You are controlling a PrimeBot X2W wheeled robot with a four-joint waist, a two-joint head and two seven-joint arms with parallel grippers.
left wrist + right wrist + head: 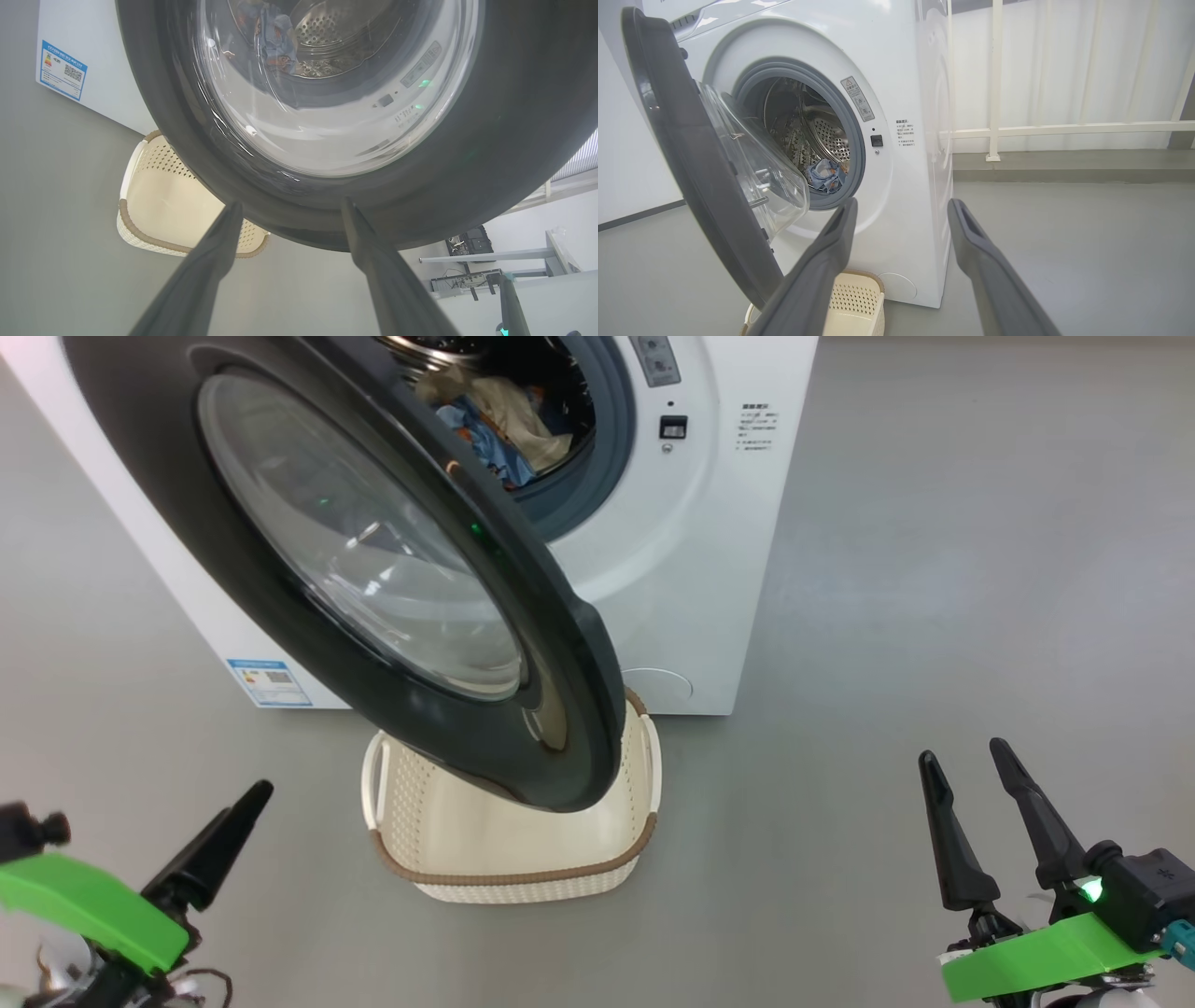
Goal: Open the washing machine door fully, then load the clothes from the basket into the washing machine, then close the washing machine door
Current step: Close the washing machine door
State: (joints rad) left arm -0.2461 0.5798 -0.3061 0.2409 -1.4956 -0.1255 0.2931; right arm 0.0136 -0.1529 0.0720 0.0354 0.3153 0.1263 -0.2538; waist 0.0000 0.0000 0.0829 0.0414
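The washing machine (691, 569) stands at the top of the head view. Its black washing machine door (373, 569) is swung partway out and hangs over the cream basket (523, 877), which looks empty. The clothes (499, 429), blue and cream, lie in the drum; they also show through the door glass as clothes (275, 42) and past the gasket as clothes (825, 175). My left gripper (290, 204) is open, its tips close under the door's (514, 140) rim, nothing between them. One left finger (219, 845) shows at lower left. My right gripper (963, 752) is open and empty, well right of the basket.
A blue label sticker (269, 682) sits low on the machine's front. Grey floor (934, 569) spreads to the right of the machine. A white railing (994, 79) and curtain stand behind it. A desk with equipment (467, 242) is far off in the left wrist view.
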